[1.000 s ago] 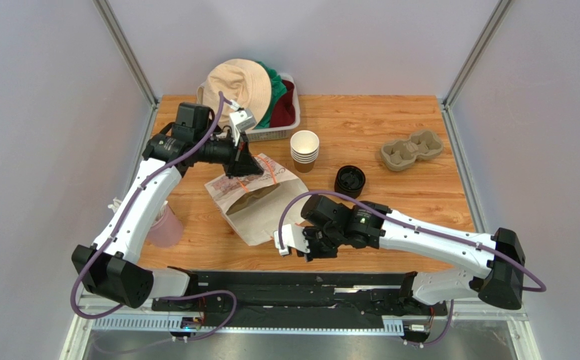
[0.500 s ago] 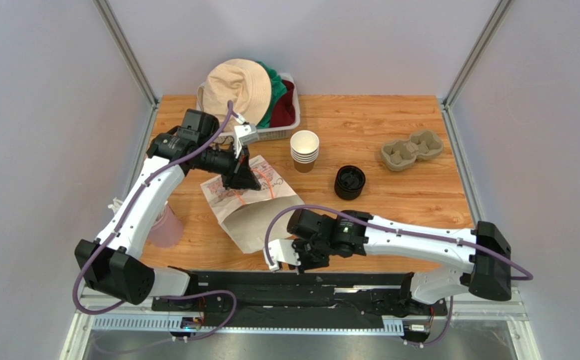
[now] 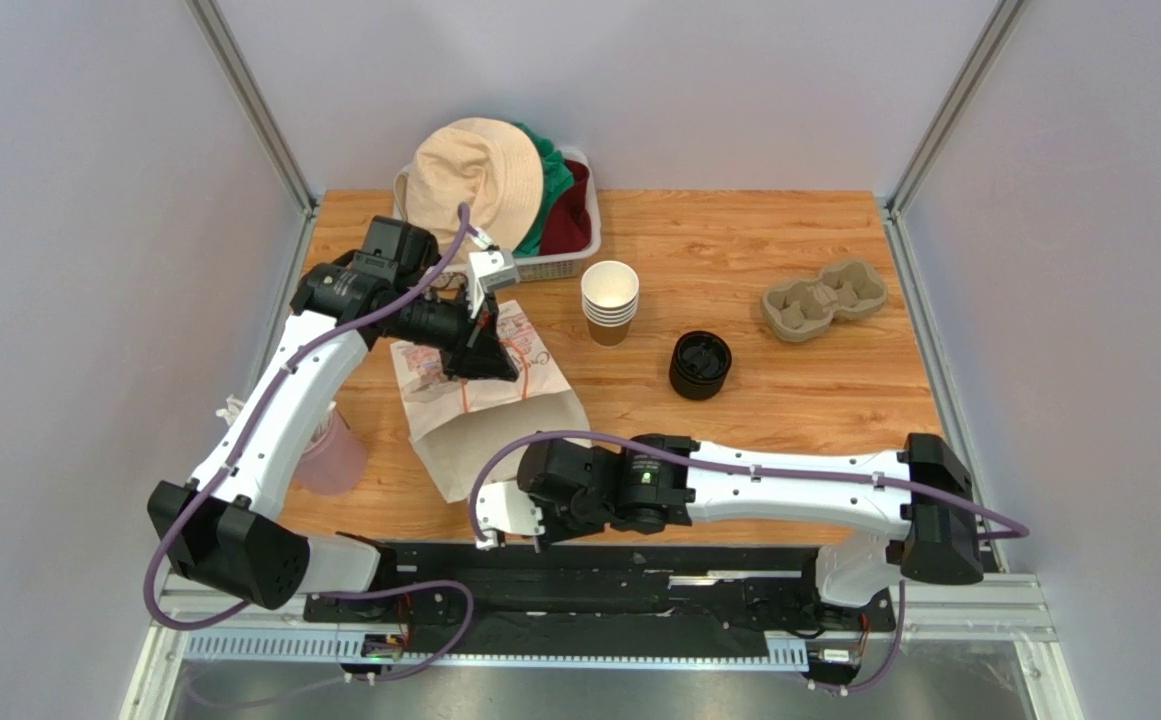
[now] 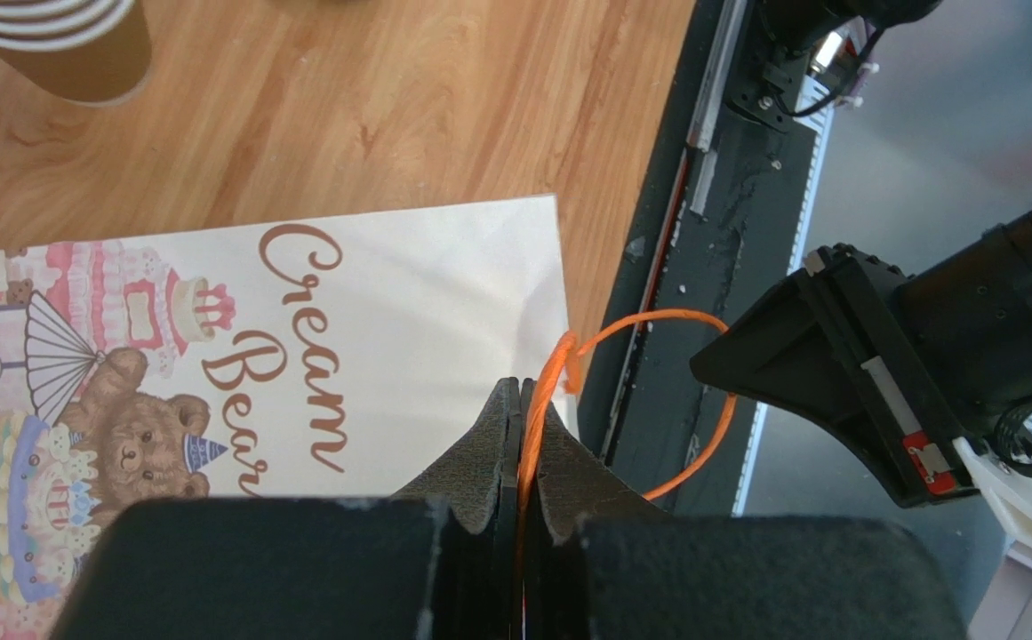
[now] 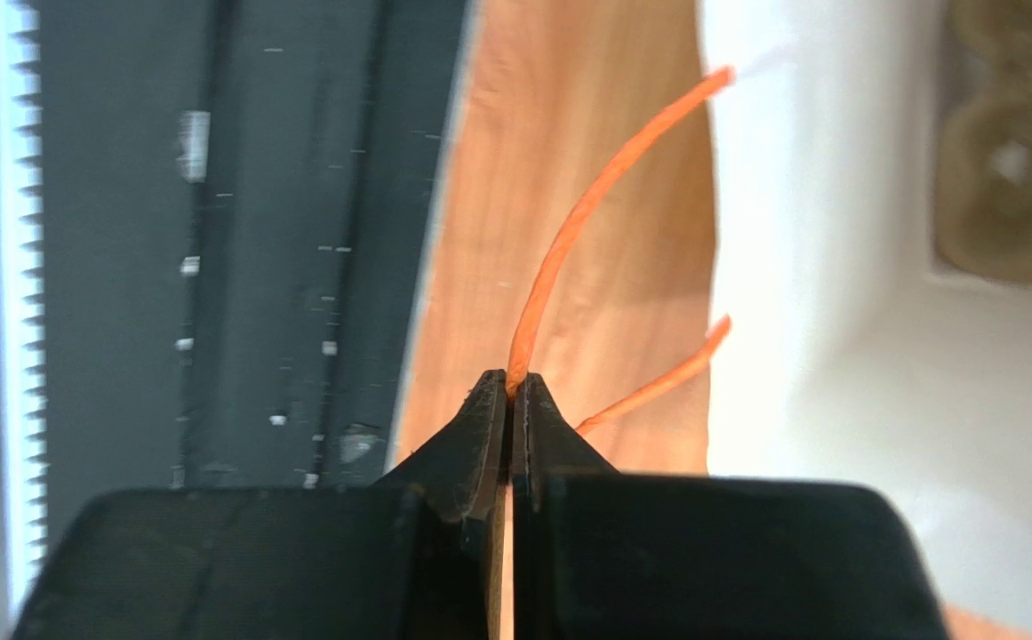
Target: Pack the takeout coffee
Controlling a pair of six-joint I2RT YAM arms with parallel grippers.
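Both arms, same build. Left arm (image 3: 278, 428) and right arm (image 3: 804, 483): white shell links, black joint housings, black blocks at the shoulders. A purple cable (image 3: 586, 437) runs in slack loops along each arm. Small green light (image 3: 642, 477) on the right forearm housing. White camera block (image 3: 490, 273) at the wrist. The fingers (image 4: 488, 447) are matte black wedges tapering to thin tips.

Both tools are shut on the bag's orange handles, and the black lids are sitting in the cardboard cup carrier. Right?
No. The black lids sit on the table, apart from the cardboard cup carrier; the top view shows it. The left tool and right tool are shut on the bag's orange handles.
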